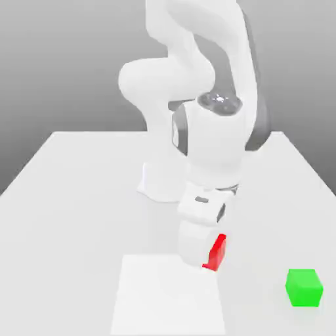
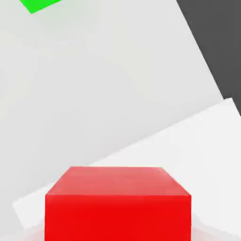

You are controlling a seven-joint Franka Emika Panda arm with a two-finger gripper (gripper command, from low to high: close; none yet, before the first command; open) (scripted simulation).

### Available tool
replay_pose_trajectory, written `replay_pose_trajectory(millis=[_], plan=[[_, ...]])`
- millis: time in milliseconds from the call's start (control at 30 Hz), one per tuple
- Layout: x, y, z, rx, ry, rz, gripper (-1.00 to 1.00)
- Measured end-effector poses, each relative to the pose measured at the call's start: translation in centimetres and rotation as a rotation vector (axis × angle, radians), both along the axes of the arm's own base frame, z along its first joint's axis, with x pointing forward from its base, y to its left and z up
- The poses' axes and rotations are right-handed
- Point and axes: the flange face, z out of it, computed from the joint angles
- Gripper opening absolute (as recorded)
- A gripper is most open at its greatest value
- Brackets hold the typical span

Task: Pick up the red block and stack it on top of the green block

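Red block [image 1: 216,252] sits clamped in the gripper [image 1: 209,262], w/ the jaws closed tight on it; in the exterior view only one red face and a thin edge peek out past the white hand on the exterior view's right side, so the cube looks turned edge-on to that camera. Block hangs over the far right corner of a paler white square patch [image 1: 167,298] on the table [image 1: 79,184]; can't tell whether it touches the surface or is just clear of it. Hand view shows the same red block [image 2: 117,207] close up: top face and one side face visible, edges running roughly square to the camera, no tilt to speak of. It's a cube, so no long axis. No writing, logos or labels readable on either block, the arm or the table. Green block [image 1: 304,287] rests on the table well apart from the red one, toward the exterior view's right, upright w/ one corner edge turned a bit toward the camera. Hand view catches a corner of the green block [image 2: 40,4] at the frame edge, beyond bare table [image 2: 103,84].
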Motion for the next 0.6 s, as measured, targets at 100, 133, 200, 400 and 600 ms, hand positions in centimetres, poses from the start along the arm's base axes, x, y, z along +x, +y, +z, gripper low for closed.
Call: replay_pose_trajectory(millis=[100,133,200,400,600], plan=[[0.8,4.4,0.9,-0.001,0.000,0.202,-1.00],[0.9,5.9,1.2,-0.001,0.001,0.270,-1.00],[1.1,9.0,1.8,0.000,0.001,0.404,-1.00],[0.8,14.8,-0.2,0.004,0.001,0.646,-1.00],[0.8,14.8,-2.8,0.003,0.002,0.651,1.00]])
